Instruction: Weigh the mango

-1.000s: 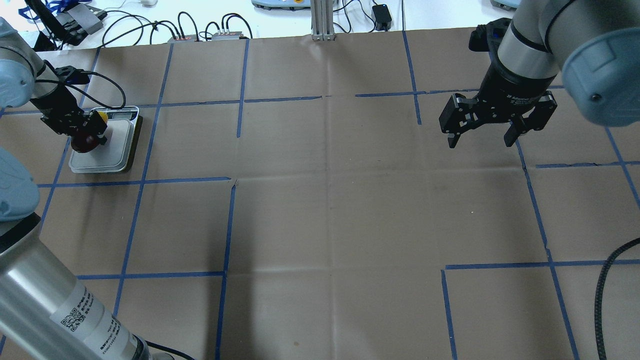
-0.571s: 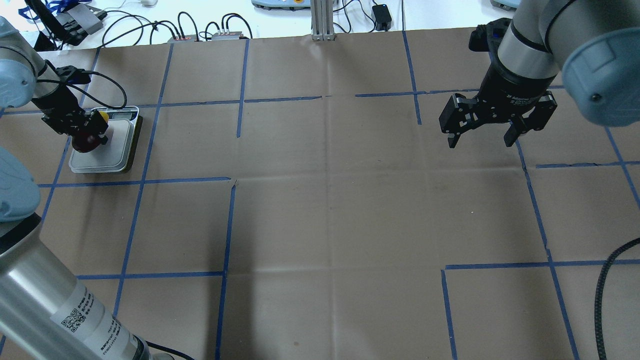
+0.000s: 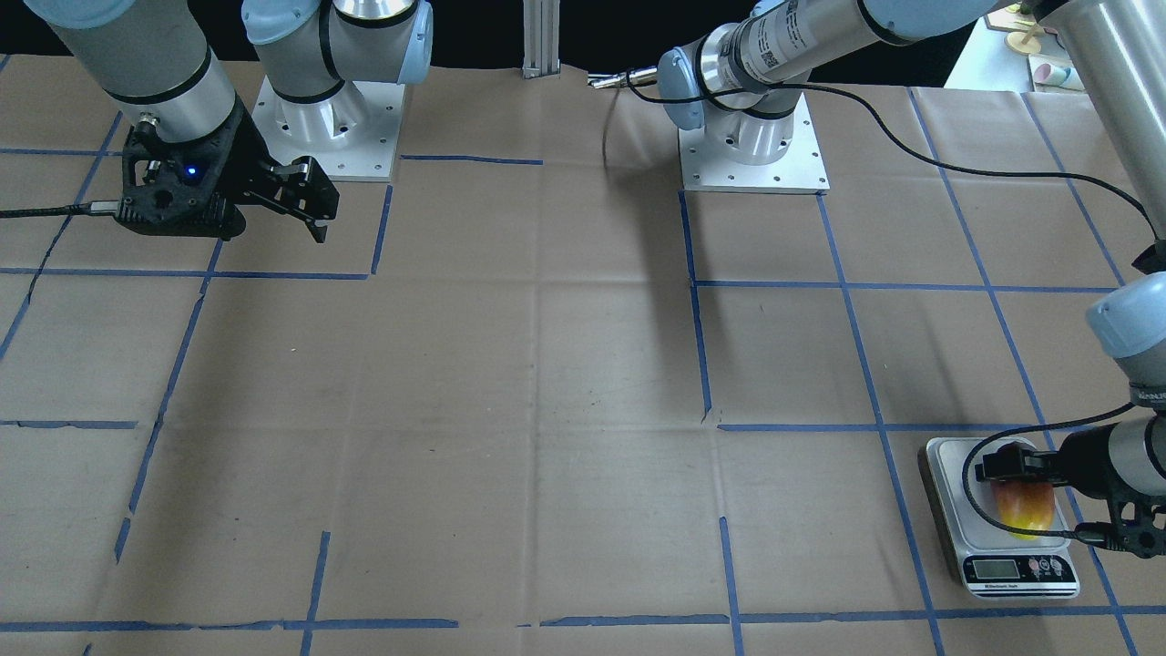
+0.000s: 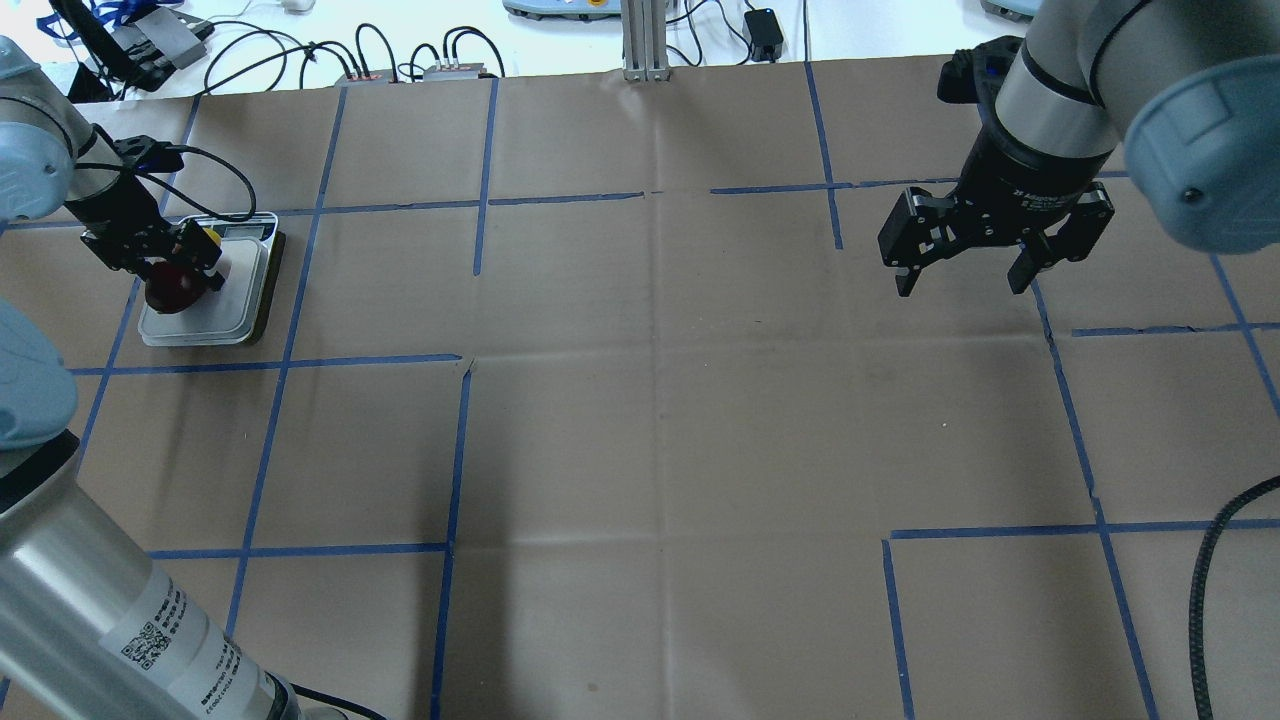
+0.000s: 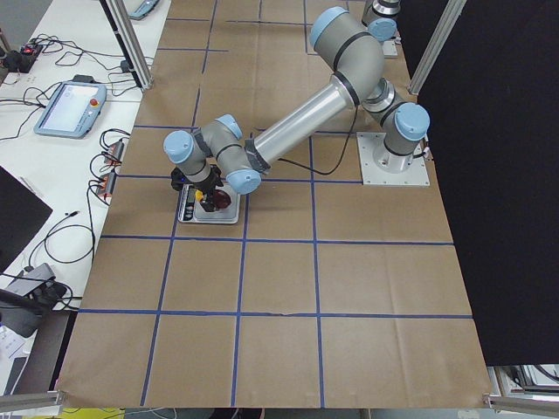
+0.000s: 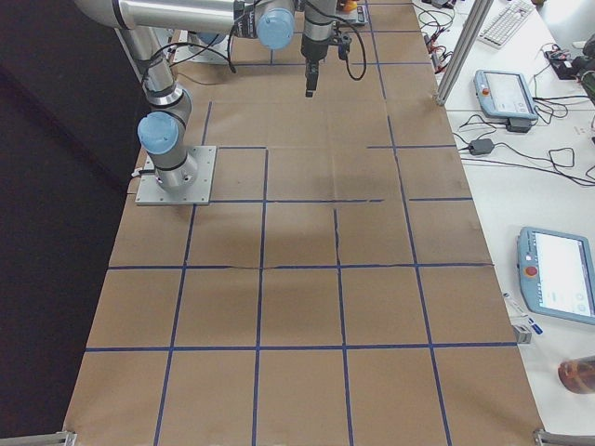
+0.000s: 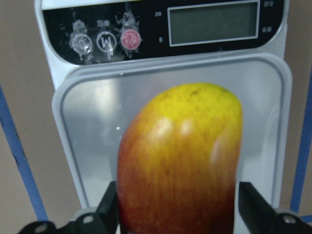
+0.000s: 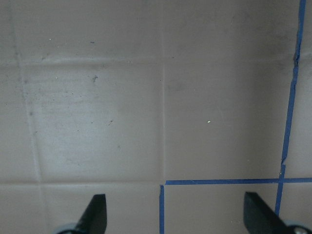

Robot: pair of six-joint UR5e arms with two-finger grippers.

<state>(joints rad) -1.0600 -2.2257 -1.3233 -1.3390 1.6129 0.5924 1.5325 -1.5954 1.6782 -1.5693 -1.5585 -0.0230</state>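
Here my left gripper (image 7: 178,202) lets go of the mango (image 7: 180,156) on the scale (image 7: 87,122), short of its display (image 7: 212,22); my right gripper (image 4: 960,288) hangs spread, well apart from the scale.

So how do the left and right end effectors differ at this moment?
The left end effector is opening around the red-to-yellow oval mango; the right end effector is open and empty. The left one is low over the white digital scale; the right one hangs above the brown paper table cover. Both are black two-finger units.
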